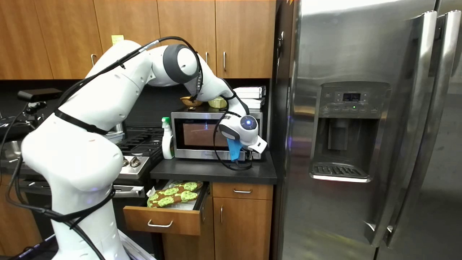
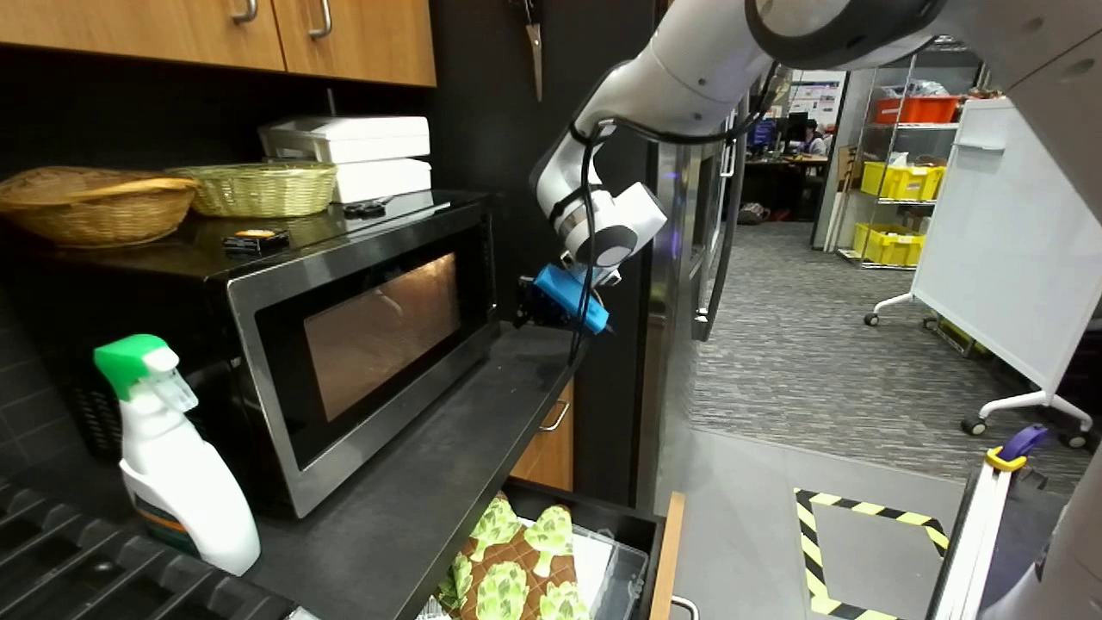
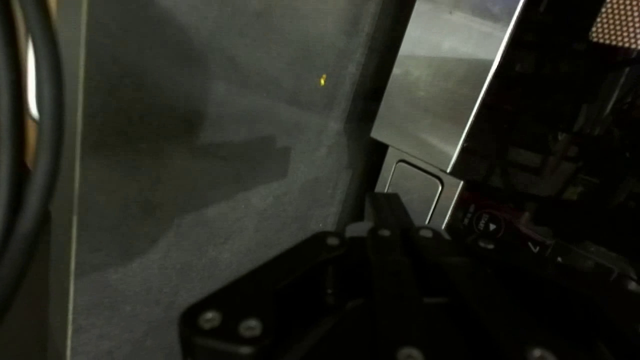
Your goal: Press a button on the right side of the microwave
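In the wrist view START can be read, turned sideways, on a round button (image 3: 487, 224) with a triangle beside it, set in the dark control panel (image 3: 477, 202) of the microwave (image 1: 200, 134); the lettering next to it is too small to make out. The microwave sits on the desk (image 2: 405, 504) between a green-headed spray bottle (image 2: 185, 474) and a tall steel fridge (image 1: 357, 57). The bottle's label (image 2: 164, 521) is dark with an orange band, its wording unreadable, and the marks on the fridge's dispenser panel (image 1: 355, 88) are likewise too small, though a green light (image 1: 354, 107) glows there. The black gripper (image 3: 384, 200) is narrow, fingers together, near the microwave's right end; in the wrist view its tip overlaps a silver button (image 3: 417, 187) outlined in black, and whether they touch cannot be told. Only that view brings out START and a yellow speck (image 3: 323, 80) on the desk. The arm (image 1: 75, 159) covers much of the microwave's right end in an exterior view, where a yellow note (image 1: 117, 38) hangs on the upper cabinets (image 1: 187, 29). A whiteboard (image 2: 1007, 241) and yellow bins (image 2: 900, 181) stand in an exterior view. Both exterior views show baskets (image 2: 103, 220) and white boxes (image 2: 383, 179) on top of the microwave, and a pulled-out drawer (image 1: 139, 218) holding a brown quilted cloth (image 1: 175, 195) printed with green.
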### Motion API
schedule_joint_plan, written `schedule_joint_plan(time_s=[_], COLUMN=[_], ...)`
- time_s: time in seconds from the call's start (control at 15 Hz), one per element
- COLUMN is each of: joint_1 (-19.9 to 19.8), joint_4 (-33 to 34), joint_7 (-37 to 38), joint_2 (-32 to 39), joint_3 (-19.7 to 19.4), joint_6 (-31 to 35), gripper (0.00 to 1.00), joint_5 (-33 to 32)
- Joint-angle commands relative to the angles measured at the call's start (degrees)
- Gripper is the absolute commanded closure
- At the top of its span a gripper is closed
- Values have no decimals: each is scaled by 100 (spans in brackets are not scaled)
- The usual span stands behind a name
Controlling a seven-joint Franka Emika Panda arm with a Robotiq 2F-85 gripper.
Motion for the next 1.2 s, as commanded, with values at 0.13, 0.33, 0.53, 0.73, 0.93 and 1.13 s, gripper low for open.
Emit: schedule_joint_plan(time_s=[0.13,0.33,0.53,0.73,0.93,1.13], joint_1=[172,214,277,309,274,-227], joint_4=[-891,-1230,-1590,-2047,-2448,-2742], joint_7=[504,744,768,818,898,1206], joint_2=[-706,-977,-1276,-1636,-1975,-2281], joint_3=[-70,-91,-111,-182,-287,106], joint_6=[-68,-197,-154,-292,-733,-1048], gripper=[100,100,100,100,100,100], joint_5=[-737,-1217,-1669,-2347,-3172,-4312])
